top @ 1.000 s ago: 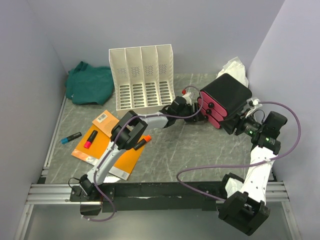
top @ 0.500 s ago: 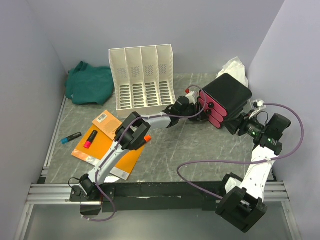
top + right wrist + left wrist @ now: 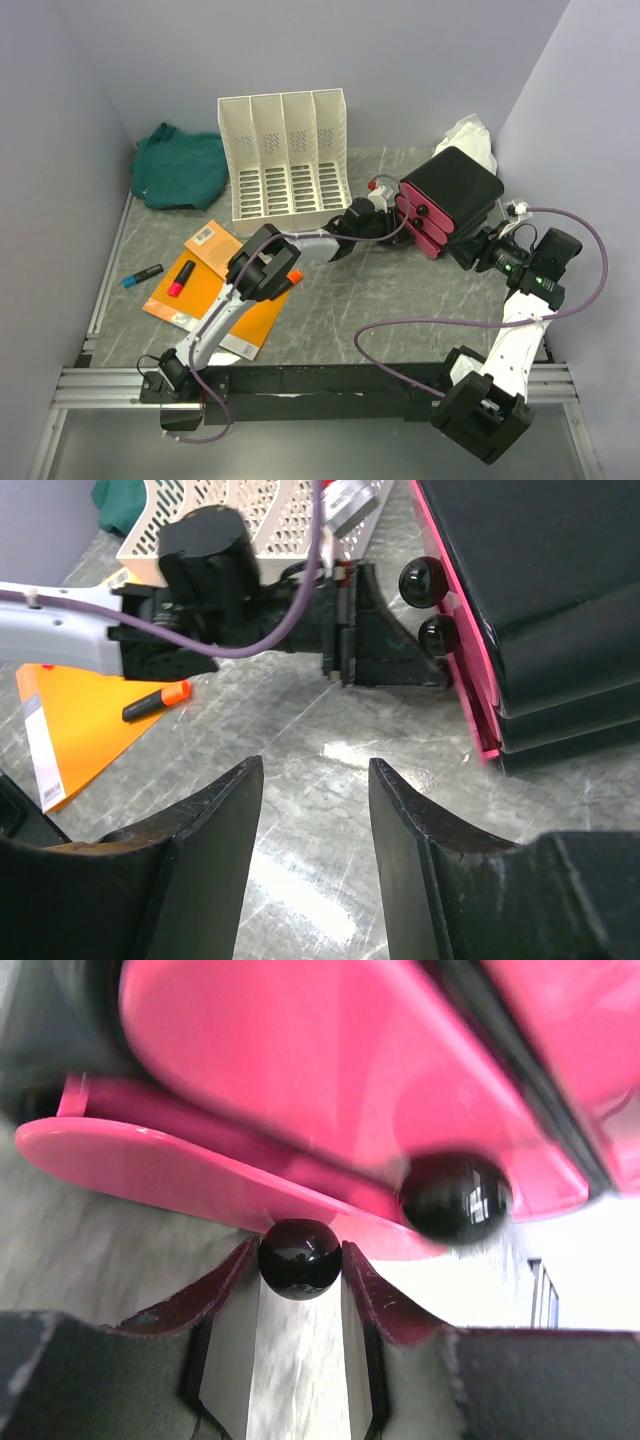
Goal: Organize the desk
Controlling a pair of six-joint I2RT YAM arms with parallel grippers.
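A black drawer unit [image 3: 455, 190] with pink drawer fronts stands at the back right of the dark stone-look desk [image 3: 400, 300]. My left gripper [image 3: 390, 222] reaches to its front. In the left wrist view the gripper [image 3: 299, 1256] is shut on the small black knob [image 3: 299, 1260] of the lowest pink drawer [image 3: 200, 1175]; a second knob [image 3: 455, 1196] sits above it. My right gripper [image 3: 472, 250] is open and empty, raised beside the unit's near right corner. In the right wrist view its fingers [image 3: 315, 780] frame bare desk, with the unit [image 3: 540, 580] ahead on the right.
A white file rack [image 3: 285, 155] stands at the back, a green cloth [image 3: 180, 168] to its left and a white crumpled bag [image 3: 470, 135] behind the unit. Orange notebooks [image 3: 215, 290] lie front left with a red marker [image 3: 181, 277], a blue marker [image 3: 143, 275] and an orange marker [image 3: 285, 285].
My left wrist pushed toward the drawer unit, then drew back a little to the left, still at the knob. My right arm shifted to the right and has held still since.
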